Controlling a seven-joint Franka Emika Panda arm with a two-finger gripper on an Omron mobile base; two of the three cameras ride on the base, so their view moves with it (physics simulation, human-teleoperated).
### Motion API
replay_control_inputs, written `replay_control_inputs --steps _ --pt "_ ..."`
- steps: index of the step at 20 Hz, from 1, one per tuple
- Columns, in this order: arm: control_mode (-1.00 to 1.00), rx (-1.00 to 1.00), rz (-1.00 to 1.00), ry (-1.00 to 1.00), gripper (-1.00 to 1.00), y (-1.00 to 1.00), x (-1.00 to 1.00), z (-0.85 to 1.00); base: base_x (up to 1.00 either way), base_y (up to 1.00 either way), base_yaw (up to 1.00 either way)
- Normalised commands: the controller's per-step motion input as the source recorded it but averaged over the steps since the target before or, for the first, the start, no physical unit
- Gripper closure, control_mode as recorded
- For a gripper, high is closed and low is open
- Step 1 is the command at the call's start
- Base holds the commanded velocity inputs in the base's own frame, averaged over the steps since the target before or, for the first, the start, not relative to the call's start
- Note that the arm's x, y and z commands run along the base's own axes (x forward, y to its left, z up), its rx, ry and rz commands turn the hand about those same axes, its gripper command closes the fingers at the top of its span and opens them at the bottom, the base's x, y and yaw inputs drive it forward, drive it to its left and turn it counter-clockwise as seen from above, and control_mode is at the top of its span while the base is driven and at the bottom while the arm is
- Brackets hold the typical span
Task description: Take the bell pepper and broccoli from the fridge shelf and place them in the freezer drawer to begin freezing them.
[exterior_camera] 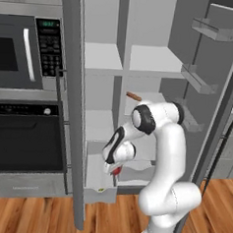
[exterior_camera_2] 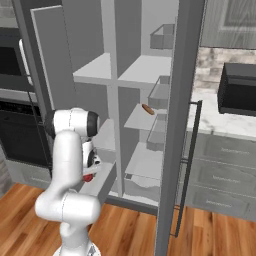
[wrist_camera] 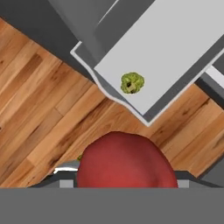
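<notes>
Bell pepper (wrist_camera: 126, 161) clamped in jaws, close under camera; arm folded at elbow, hand pointing down above freezer drawer (wrist_camera: 175, 65) holding broccoli (wrist_camera: 132, 83).

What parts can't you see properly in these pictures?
- Hand, hand view: the bell pepper covers its fingertips, so how they hold it is hidden.
- Bell pepper, left base view: mostly behind the hand, just a red sliver.
- Broccoli in the freezer drawer: too small for detail.
- Freezer drawer, hand view: cut off by the top and right edges.
</notes>
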Motion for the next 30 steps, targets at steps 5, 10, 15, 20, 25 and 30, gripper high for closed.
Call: replay_control_inputs --steps 5,10,15,20,25,30 --pt "-1.00 -0.03 0.00 0.07 1.00 0.28 0.31 -0.54 0.00 0.00 0.00" --pt "-1.00 -0.04 0.00 0.04 1.00 0.16 0.52 -0.62 0.00 0.00 0.00" --pt "-1.00 -0.04 0.00 0.03 1.00 0.15 0.59 -0.61 0.00 0.00 0.00" --pt "-1.00 0.00 0.00 0.11 1.00 0.16 0.69 -0.54 0.00 0.00 0.00" --pt "-1.00 -0.02 0.00 0.11 1.00 0.14 0.60 -0.66 0.00 0.00 0.00" --pt "-1.00 -0.05 0.00 0.10 1.00 0.07 0.38 -0.81 0.00 0.00 0.00"
